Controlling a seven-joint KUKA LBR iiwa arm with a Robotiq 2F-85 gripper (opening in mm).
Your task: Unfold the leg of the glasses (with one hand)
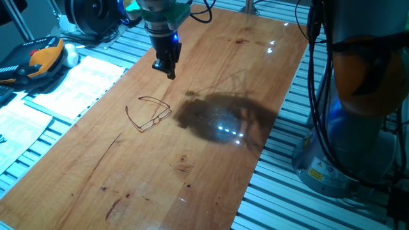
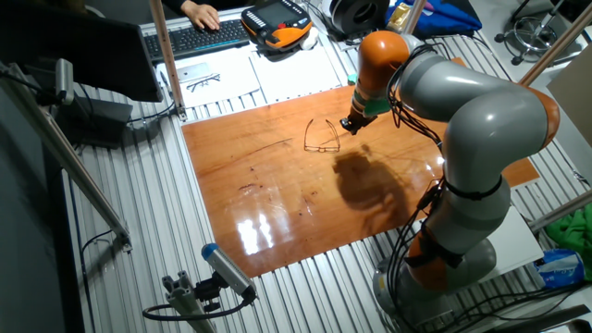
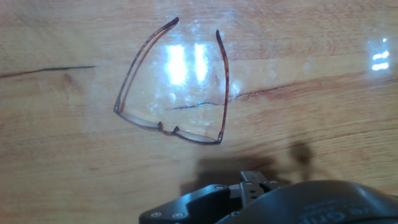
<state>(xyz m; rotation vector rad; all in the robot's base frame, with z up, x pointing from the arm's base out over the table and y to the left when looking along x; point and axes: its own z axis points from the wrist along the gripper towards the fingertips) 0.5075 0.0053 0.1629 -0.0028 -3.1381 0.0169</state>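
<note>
Gripper (image 1: 170,71) hangs above the table (image 1: 211,172) – grip unclear – beside the glasses (image 1: 149,113), no writing legible.

Count on the wooden tabletop (image 1: 211,160): one pair of glasses (image 1: 149,114), with two legs, both standing out from the front frame in the hand view. One robot arm (image 2: 481,120), carrying one gripper (image 1: 167,67). Off the far-left edge of the board: one keyboard (image 2: 199,35), one orange-and-black handheld controller (image 2: 276,23), and one human hand (image 2: 200,13) resting at the keyboard.
</note>
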